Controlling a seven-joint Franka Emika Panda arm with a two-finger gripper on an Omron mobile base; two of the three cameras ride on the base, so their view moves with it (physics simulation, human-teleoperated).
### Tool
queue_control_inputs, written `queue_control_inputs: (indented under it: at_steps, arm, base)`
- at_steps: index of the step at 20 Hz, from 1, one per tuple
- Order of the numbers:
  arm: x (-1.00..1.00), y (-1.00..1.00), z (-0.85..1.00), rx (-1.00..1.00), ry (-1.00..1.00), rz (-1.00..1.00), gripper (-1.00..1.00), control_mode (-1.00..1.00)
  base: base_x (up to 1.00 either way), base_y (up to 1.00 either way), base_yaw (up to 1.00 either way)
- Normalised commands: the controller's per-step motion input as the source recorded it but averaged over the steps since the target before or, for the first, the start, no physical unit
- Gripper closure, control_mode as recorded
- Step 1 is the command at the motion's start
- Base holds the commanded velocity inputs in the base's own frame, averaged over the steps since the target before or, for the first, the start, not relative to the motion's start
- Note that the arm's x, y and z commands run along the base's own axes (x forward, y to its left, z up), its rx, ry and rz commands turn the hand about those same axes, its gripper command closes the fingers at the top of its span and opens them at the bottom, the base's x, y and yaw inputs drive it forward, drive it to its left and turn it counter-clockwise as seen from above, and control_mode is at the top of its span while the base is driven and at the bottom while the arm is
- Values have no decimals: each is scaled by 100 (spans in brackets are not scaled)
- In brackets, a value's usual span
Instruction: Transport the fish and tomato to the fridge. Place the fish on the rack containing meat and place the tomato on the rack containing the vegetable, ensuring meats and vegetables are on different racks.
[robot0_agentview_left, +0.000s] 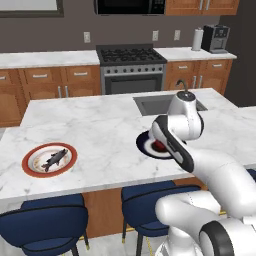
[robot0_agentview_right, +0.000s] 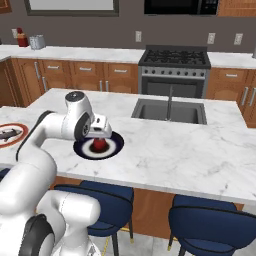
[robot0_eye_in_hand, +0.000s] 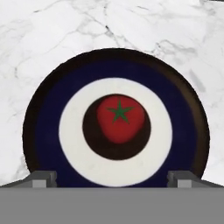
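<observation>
The red tomato (robot0_eye_in_hand: 120, 118) with its green star stem lies in the middle of a round plate (robot0_eye_in_hand: 48, 127) ringed dark blue and white, on the marble island. My gripper (robot0_eye_in_hand: 113, 178) hangs straight above it, open, the fingertips (robot0_eye_in_hand: 41, 178) spread wide on either side with nothing between them. From the right base view the gripper (robot0_agentview_right: 100, 136) sits just over the tomato (robot0_agentview_right: 99, 145). My forearm partly covers the tomato (robot0_agentview_left: 159, 146) in the left base view. The dark grey fish (robot0_agentview_left: 54, 159) lies on a red-rimmed plate (robot0_agentview_left: 30, 161) at the island's left end. The fridge and its racks are out of view.
A sink (robot0_agentview_right: 169, 111) with a faucet is set into the island behind the blue plate. Blue stools (robot0_agentview_left: 47, 220) stand under the near counter edge. A stove (robot0_agentview_left: 131, 67) and wooden cabinets line the back wall.
</observation>
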Motion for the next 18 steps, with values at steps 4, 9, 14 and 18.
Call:
queue_control_inputs:
  at_steps: [4, 9, 14, 18]
  arm:
    - [10, 0, -25, 0, 0, 0, -100, -100]
    - [15, 0, -23, 0, 0, 0, -100, -100]
    - [30, -2, -14, 0, 0, 0, -100, -100]
    - [35, -1, -14, 0, 0, 0, -100, -100]
  base:
    - [0, 0, 0]
    - [0, 0, 0]
    - [0, 0, 0]
    - [0, 0, 0]
